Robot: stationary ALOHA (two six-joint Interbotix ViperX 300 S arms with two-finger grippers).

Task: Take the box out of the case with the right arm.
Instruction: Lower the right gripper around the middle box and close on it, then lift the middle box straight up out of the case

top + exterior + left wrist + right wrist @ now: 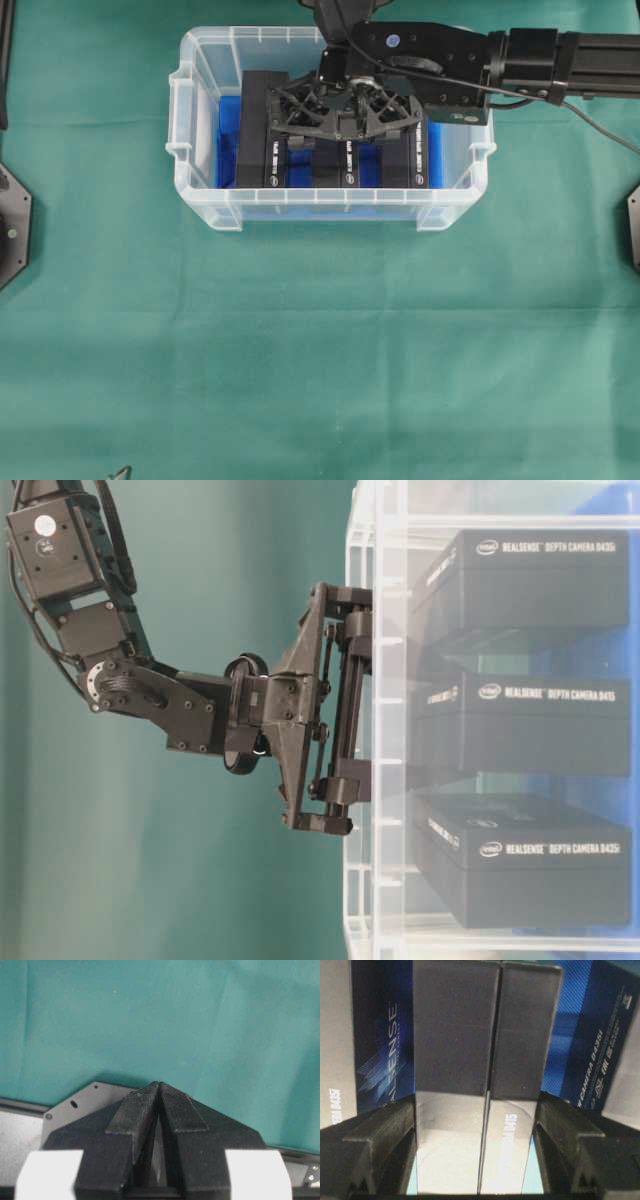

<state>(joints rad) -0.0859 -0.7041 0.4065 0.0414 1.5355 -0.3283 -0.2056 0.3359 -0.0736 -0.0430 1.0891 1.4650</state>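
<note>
Covering the worktop [320, 350] we see a green cloth, and toward its far edge stands the case [200, 150], three black boxes on end on its blue floor. The right arm [560, 60] reaches in from the right. Its pincer [476, 1125] straddles the middle box [482, 1035], fingers [380, 1135] just beside its sides (contact unclear). The left pincer [159, 1091] is closed, empty.

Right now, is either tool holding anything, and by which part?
The left tool is shut on nothing. The right tool straddles the middle box in the case, fingers at its two long sides; a firm grip cannot be told.
</note>
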